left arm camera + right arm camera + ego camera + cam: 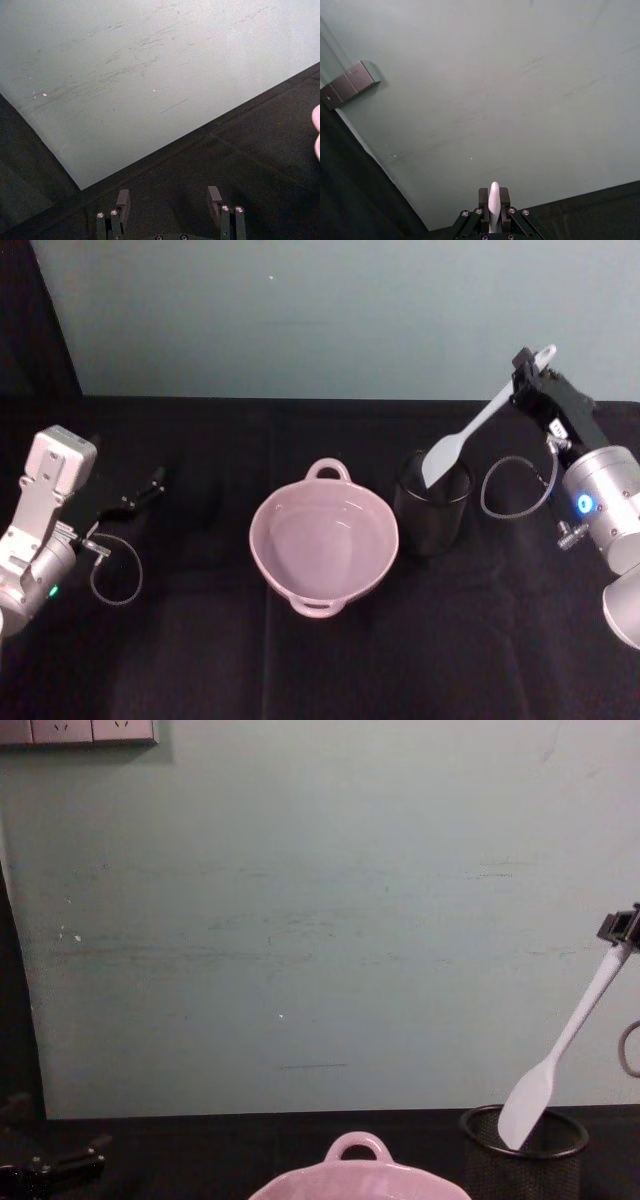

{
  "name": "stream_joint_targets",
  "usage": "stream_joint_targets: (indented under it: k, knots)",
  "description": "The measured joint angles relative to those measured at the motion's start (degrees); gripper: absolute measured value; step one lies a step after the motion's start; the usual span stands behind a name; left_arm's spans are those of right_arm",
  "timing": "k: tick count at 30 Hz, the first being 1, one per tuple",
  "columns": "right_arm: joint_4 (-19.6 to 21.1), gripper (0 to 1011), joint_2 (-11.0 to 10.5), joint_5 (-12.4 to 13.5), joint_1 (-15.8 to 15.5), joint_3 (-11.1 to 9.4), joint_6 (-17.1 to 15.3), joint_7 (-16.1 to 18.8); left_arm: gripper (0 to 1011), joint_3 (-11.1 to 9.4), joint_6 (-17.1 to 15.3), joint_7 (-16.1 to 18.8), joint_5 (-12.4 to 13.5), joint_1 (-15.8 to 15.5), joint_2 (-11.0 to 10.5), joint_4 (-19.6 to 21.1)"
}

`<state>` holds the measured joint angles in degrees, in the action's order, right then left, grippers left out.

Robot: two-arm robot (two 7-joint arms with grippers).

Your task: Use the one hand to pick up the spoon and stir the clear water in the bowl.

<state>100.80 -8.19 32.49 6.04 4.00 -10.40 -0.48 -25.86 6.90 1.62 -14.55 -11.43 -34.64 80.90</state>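
Spoon (570, 1042) tilted, blade tip dipping just inside the black mesh cup (523, 1152), handle top pinched by right gripper (622, 927) at the right edge. Pink bowl (358, 1180) rim low centre, loop handle up. Left gripper (50, 1167) low left over the dark desk (200, 1160).

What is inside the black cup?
The tip of the white spoon dips into the black cup, held by the right pincer. The dark mesh hides anything deeper down.

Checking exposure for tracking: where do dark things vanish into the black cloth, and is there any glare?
Head view: mesh cup nearly merges with the black cloth; bowl and spoon stand out, faint sheen inside the bowl. Chest view: left end effector barely separates from the dark.
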Motion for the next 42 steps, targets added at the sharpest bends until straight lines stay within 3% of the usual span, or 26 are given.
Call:
stream_joint_targets:
  k: [12, 42]
  knots:
    - [-3.72, 127, 0.93, 1.02, -0.33, 0.28, 1.12, 0.29, 1011, 0.0, 0.0, 0.0, 0.0, 0.0, 0.0, 0.0]
    - [-7.49, 127, 1.1, 3.04, -0.34, 0.47, 1.68, 0.8, 1011, 0.0, 0.0, 0.0, 0.0, 0.0, 0.0, 0.0]
